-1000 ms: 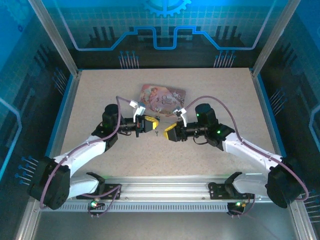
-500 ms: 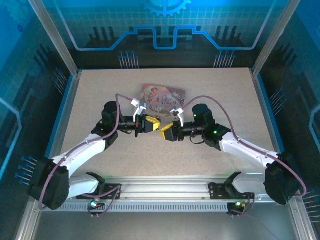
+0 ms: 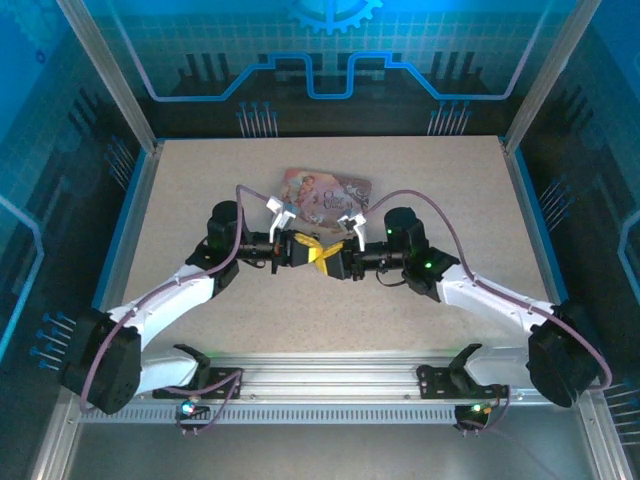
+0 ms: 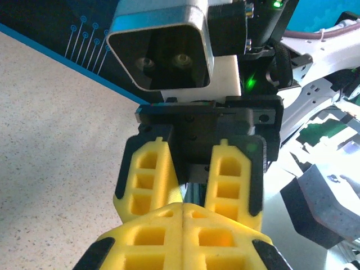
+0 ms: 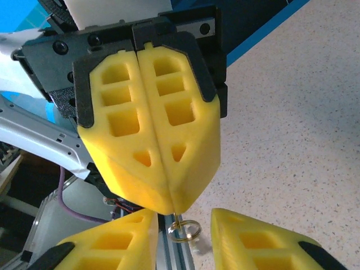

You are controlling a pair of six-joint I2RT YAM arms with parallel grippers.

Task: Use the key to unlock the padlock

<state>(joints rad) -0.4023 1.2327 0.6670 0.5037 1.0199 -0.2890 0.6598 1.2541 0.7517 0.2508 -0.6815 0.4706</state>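
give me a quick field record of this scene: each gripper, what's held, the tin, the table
left gripper: shut on a thin grey-gold metal key, it seems
small metal ring: hangs just below the left fingertips
right gripper: open, yellow fingers either side of the ring, apart from it
pink picture-printed rectangular tin: lies flat beyond both grippers
speckled beige table: bears the tin

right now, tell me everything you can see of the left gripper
The left gripper has two yellow, plastic-looking fingers with square and triangular cut-outs, on black carriers. Its jaws are shut, fingers pressed together, tapering to a blunt tip. From that tip pokes a thin gold stem with a small ring, seemingly the key, pinched there. It is above the speckled table, its tip between the open fingers of the right gripper.
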